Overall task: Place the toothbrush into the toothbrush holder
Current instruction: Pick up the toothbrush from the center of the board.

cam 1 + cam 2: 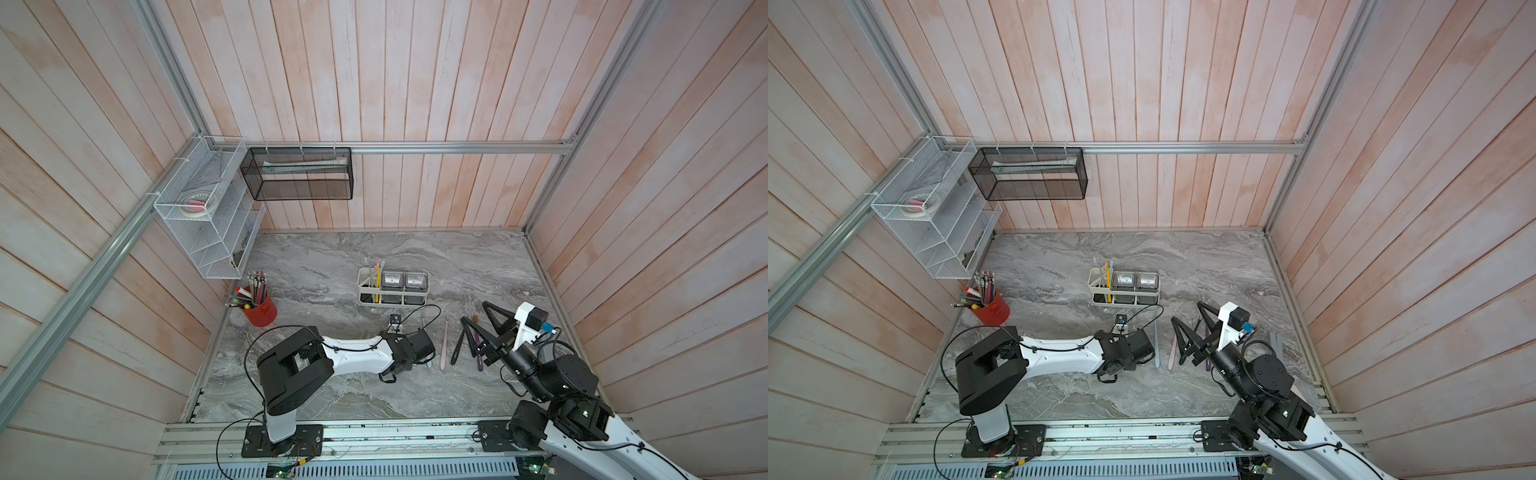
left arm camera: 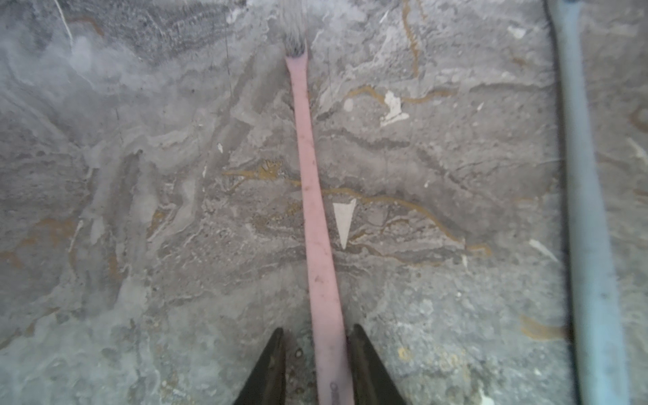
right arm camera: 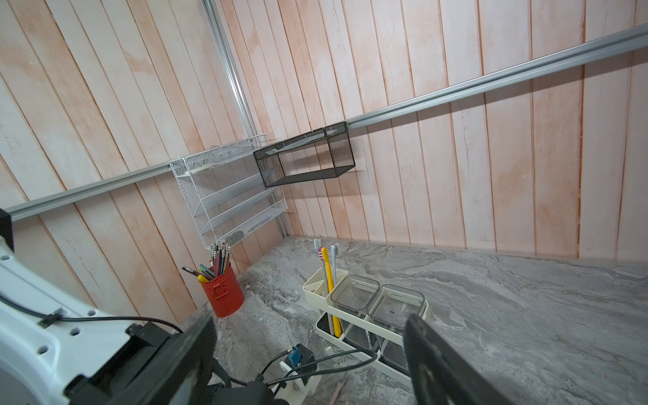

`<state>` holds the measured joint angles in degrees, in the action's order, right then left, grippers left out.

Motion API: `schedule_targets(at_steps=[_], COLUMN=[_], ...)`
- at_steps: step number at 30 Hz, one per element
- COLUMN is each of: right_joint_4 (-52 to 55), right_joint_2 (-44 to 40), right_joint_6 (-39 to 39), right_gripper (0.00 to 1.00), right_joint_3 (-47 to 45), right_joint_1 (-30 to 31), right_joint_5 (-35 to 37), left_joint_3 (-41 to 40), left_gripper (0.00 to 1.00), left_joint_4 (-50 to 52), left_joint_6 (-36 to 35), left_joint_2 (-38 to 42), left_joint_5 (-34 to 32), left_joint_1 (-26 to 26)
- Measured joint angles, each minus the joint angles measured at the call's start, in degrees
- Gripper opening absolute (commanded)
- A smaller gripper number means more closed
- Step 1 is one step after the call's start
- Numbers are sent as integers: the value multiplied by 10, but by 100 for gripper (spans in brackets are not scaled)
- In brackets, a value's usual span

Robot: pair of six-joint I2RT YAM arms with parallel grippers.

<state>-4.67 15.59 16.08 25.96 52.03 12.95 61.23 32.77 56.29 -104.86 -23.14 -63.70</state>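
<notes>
A pink toothbrush [image 2: 308,168] lies flat on the grey marble top, hidden under my left arm in both top views [image 1: 444,345] [image 1: 1172,353]. My left gripper [image 2: 318,328] is down at its handle end with a finger on each side. One finger is against the handle and a small gap shows at the other, so the jaws are open. The white toothbrush holder [image 1: 361,286] [image 1: 1092,286] [image 3: 354,345] stands further back with a yellow brush [image 3: 329,287] and others upright in its slotted end. My right gripper [image 1: 473,311] [image 3: 308,321] hovers open and empty to the right.
A light blue toothbrush [image 2: 585,210] [image 1: 1156,345] lies beside the pink one. Black [image 1: 457,349] and purple [image 1: 478,353] brushes lie under the right gripper. A red cup of pencils [image 1: 259,309] stands at the left wall. White [image 1: 208,216] and black [image 1: 297,174] wire racks hang above.
</notes>
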Motion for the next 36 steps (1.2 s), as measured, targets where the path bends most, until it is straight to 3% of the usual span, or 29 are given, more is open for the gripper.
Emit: schedule_targets(at_steps=[12,16,20,24,28,31,33,36], right_joint_4=[4,6,26,51,63,56,27,-12], right_joint_2=[0,20,88,164,210,213,219,249], right_joint_6=[9,25,53,92,146,200,243,291], right_gripper=[85,89,98,98,98,98,91,83], right_joint_3=[0,1,12,37,61,60,49,35], right_joint_1=[0,0,0,-18,-92,-182,-246,-289], right_joint_5=[0,7,13,-12,-80,-166,-237,-321], left_joint_3=[-9,-17,-24,-33,-78,-127,-160,-187], left_gripper=[1,0,0,0,0,0,0,0], left_joint_4=[-2,0,26,30,11,-10,-24,-40], left_joint_6=[8,8,7,2,-4,-9,-14,-23], left_joint_2=[6,16,35,87,177,242,279,309], left_joint_5=[-3,-2,-2,-14,-33,-45,-47,-52], left_joint_1=[0,-3,-23,-58,-97,-123,-135,-147])
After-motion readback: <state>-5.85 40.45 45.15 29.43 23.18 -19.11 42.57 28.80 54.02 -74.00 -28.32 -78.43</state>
